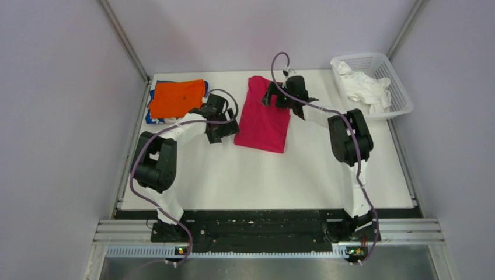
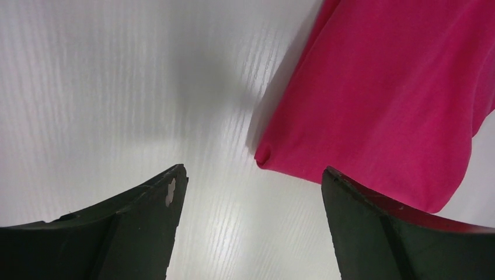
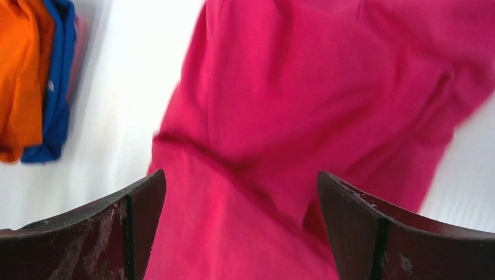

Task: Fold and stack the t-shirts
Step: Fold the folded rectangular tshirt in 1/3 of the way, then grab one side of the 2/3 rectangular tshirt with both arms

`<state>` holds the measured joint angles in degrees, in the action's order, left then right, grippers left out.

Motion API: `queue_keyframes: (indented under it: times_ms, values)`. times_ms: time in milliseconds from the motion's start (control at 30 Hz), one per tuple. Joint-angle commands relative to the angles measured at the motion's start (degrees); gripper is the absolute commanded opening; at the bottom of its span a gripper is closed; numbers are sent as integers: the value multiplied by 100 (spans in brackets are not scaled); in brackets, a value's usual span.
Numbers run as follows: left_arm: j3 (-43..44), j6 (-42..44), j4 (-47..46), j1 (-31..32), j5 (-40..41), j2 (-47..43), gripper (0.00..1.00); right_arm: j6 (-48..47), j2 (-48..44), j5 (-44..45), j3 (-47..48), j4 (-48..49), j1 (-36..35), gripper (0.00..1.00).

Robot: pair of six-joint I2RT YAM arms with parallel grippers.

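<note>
- From above: a white table (image 1: 233, 175) stands between pale lilac walls (image 1: 58, 116), with a metal rail (image 1: 268, 230) along its near edge where the arms are bolted.
- The magenta-red t-shirt (image 1: 262, 116) lies partly folded at the far middle. The orange t-shirt (image 1: 175, 98) sits folded on the blue t-shirt (image 1: 152, 119) in the far left corner.
- A white mesh basket (image 1: 403, 96) at the far right corner holds crumpled white cloth (image 1: 365, 87).
- The left gripper (image 1: 222, 125) is between the stack and the magenta-red t-shirt. The right gripper (image 1: 271, 93) is over that shirt's far part.
- Left wrist: the left gripper (image 2: 254, 192) has its jaws spread wide with nothing in them, over ribbed white table (image 2: 117, 87). A corner of the magenta-red t-shirt (image 2: 379, 99) lies just beyond the gap.
- Right wrist, somewhat blurred: the right gripper (image 3: 242, 198) is wide open too, gripping nothing, above the creased magenta-red t-shirt (image 3: 303, 99). The orange t-shirt (image 3: 20, 76) and blue t-shirt (image 3: 55, 87) show at the left edge.
</note>
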<state>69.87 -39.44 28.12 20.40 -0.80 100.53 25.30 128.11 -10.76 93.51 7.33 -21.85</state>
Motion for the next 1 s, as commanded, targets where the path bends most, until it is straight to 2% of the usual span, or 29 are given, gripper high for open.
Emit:
queue_keyframes:
  times_ms: [0,133,300,367,567,667,733,967]
  values:
    - [376,-41,-303,-26,-364,332,86,-194,-1386,7,-1105,186,-127,99]
    - [420,0,-347,-23,-541,584,77,-36,-2580,517,-2608,308,-120,99]
    - [433,62,-335,-21,-762,844,63,415,-3450,858,-4045,351,-127,99]
    - [416,76,-391,-22,-834,934,58,506,-3665,935,-4291,250,-120,98]
    - [408,113,-377,-17,-1016,1064,29,742,-4064,1041,-4709,-9,-122,95]
    - [196,69,-568,1,-1266,1002,20,961,-4109,937,-4773,-178,-129,91]
    - [29,56,-725,2,-1299,954,2,1066,-4112,845,-4867,-192,-157,88]
    - [-465,61,-953,22,-1138,571,0,1231,-4039,868,-5061,-317,-465,75]
